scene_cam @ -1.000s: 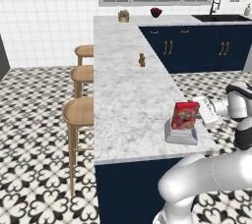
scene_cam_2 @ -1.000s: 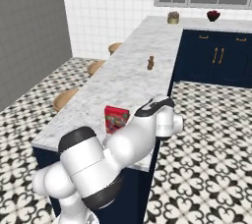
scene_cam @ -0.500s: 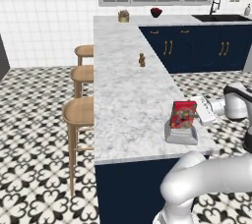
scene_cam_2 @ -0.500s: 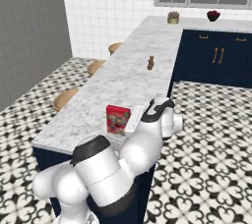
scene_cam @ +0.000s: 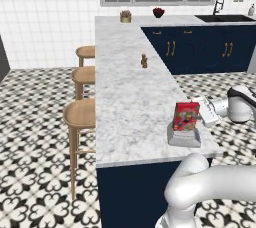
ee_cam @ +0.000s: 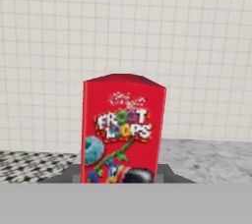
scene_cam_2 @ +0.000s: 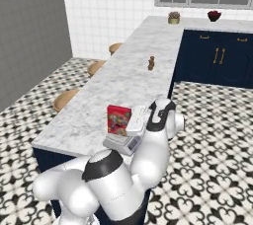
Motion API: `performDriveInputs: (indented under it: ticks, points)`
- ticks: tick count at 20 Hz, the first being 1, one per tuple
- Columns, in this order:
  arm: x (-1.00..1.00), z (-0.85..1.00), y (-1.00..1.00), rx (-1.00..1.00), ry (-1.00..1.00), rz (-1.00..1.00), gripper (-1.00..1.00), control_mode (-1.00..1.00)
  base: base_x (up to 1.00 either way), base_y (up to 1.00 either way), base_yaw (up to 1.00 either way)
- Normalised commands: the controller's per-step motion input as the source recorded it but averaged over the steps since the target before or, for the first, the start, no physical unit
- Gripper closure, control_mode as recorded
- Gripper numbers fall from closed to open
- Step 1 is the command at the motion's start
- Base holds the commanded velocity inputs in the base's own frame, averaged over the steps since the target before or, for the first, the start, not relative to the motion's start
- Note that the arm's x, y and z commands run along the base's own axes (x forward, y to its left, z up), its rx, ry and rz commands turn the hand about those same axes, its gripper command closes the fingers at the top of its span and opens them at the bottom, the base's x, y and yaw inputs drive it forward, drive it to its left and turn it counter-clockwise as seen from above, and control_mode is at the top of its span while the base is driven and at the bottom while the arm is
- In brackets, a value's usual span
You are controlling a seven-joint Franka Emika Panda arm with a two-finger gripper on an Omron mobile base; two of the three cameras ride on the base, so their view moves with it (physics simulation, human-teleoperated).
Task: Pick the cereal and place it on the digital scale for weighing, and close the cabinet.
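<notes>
The cereal is a red box with cartoon print. It stands upright on the digital scale, a low grey platform at the counter's near right corner. My gripper reaches in from the right, level with the box and against its right side. The jaws are not shut on the cereal; its fingertips are hidden. From the right base view the cereal sits on the digital scale with my gripper pressed beside it. Close ahead in the hand view the cereal rises from the digital scale. The cabinet is out of view.
The marble counter runs away from me, with a small brown figure midway. At its far end are a plant pot and a dark bowl. Wooden stools line its left side. Navy drawers and a sink lie to the right.
The cereal stays upright on the scale. My hand has edged slightly left toward the box, and the arm's elbow has swung over in both base views.
</notes>
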Motion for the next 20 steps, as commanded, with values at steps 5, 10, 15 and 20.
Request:
performDriveInputs:
  ticks: [5,10,15,20]
  points:
    - [0.0,-0.03,0.0,0.0,0.0,0.0,-1.0,-1.0,0.0,0.0,0.0]
    - [0.0,0.0,0.0,0.0,0.0,0.0,-1.0,-1.0,0.0,0.0,0.0]
    - [0.01,0.0,-0.06,0.0,0.0,0.0,-1.0,-1.0,0.0,0.0,0.0]
    - [0.04,0.0,-0.36,0.0,-0.02,0.0,-1.0,-1.0,0.0,0.0,0.0]
